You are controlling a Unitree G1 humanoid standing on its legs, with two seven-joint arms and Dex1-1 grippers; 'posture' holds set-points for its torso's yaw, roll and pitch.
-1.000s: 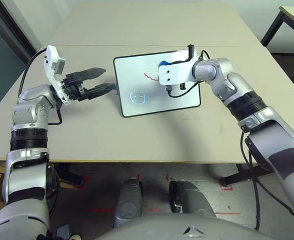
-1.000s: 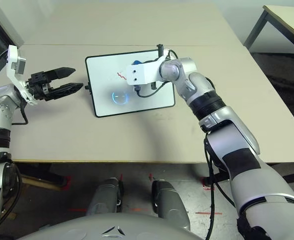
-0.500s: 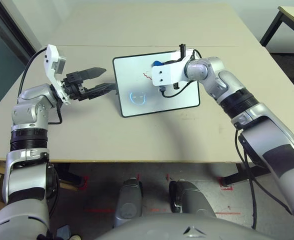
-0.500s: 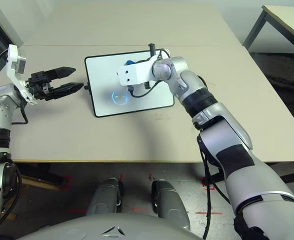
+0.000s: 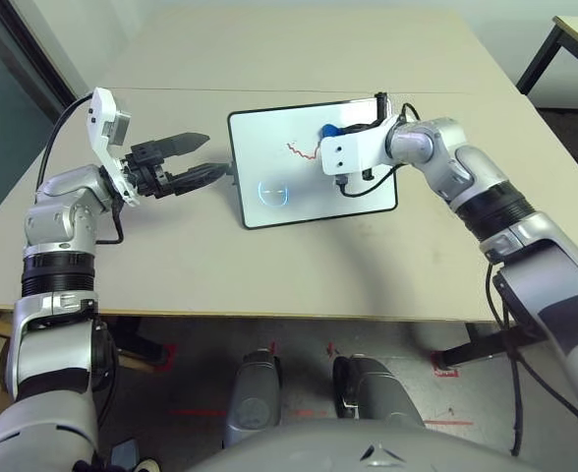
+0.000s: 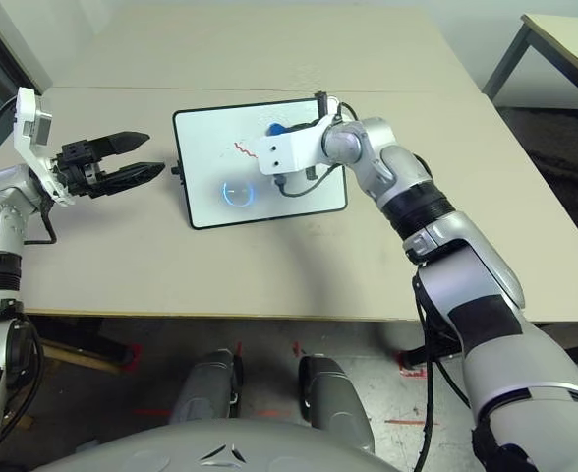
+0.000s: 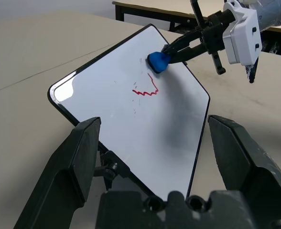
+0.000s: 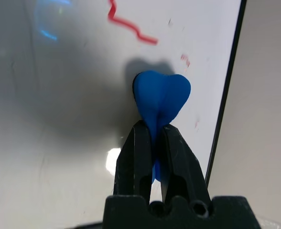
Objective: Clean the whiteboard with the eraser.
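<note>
1. One whiteboard [image 5: 314, 167], on one bench [image 5: 269, 265].
2. One eraser [image 7: 158, 61].
3. One red squiggle [image 7: 146, 90].
4. Two grippers: left gripper [image 5: 202, 157], right gripper [image 8: 152, 129].

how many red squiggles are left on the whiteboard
1. One red zigzag sits mid-board on the whiteboard, just beside the eraser in the right gripper. Faint red specks remain near the edge.

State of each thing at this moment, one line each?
whiteboard: propped at a tilt on the table, a red squiggle left on it.
eraser: squeezed between the right gripper's fingers, tip against the board beside the squiggle.
right gripper: shut on the eraser.
left gripper: open, empty, at the board's edge.
</note>
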